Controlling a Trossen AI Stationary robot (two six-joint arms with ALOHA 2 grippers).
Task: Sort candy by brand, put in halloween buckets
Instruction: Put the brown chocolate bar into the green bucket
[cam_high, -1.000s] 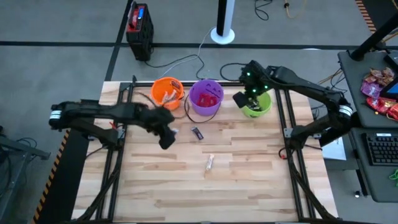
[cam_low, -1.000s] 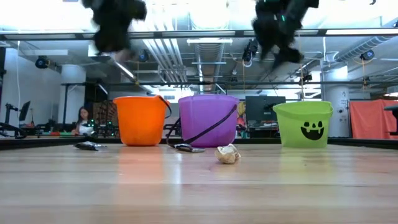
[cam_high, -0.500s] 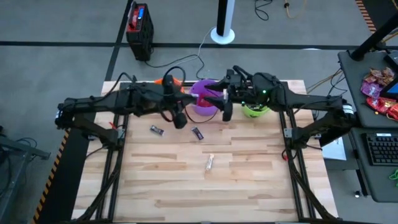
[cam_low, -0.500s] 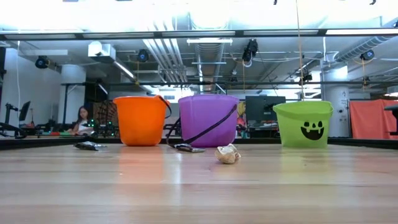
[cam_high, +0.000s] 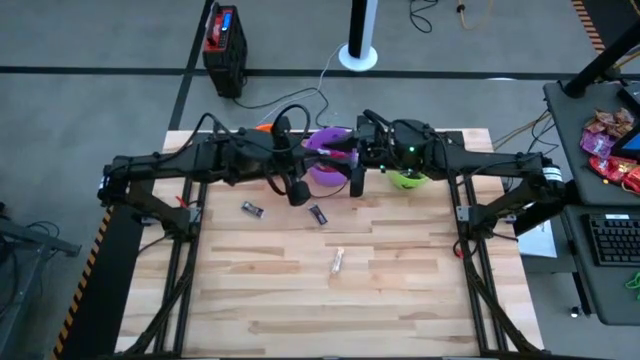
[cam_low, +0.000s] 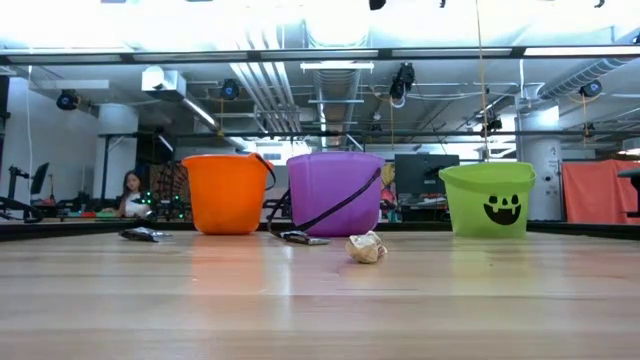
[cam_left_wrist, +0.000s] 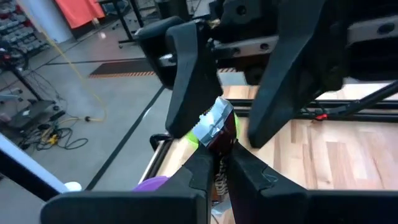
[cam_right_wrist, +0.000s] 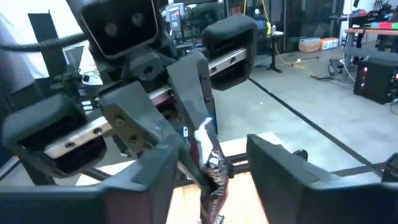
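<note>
Handover in progress above purple bucket (cam_high: 325, 170). I see left gripper (cam_left_wrist: 216, 167) pinching dark, silver-ended candy (cam_left_wrist: 217, 127); right gripper (cam_right_wrist: 208, 171) spread around its free end, not yet clamped. I judge: close right fully on wrapper, confirm grip, only then release left. Three candies lie loose on table (cam_high: 400, 290).

A wooden table (cam_high: 400, 290) stands on a grey floor (cam_high: 90, 110). Behind it sit a black and red case (cam_high: 224, 45) and a white round pole base (cam_high: 358, 55). At the right, a desk (cam_high: 590, 160) holds a keyboard (cam_high: 613, 240) and red bags (cam_high: 612, 145). A person (cam_low: 131, 190) sits far back in the room.
</note>
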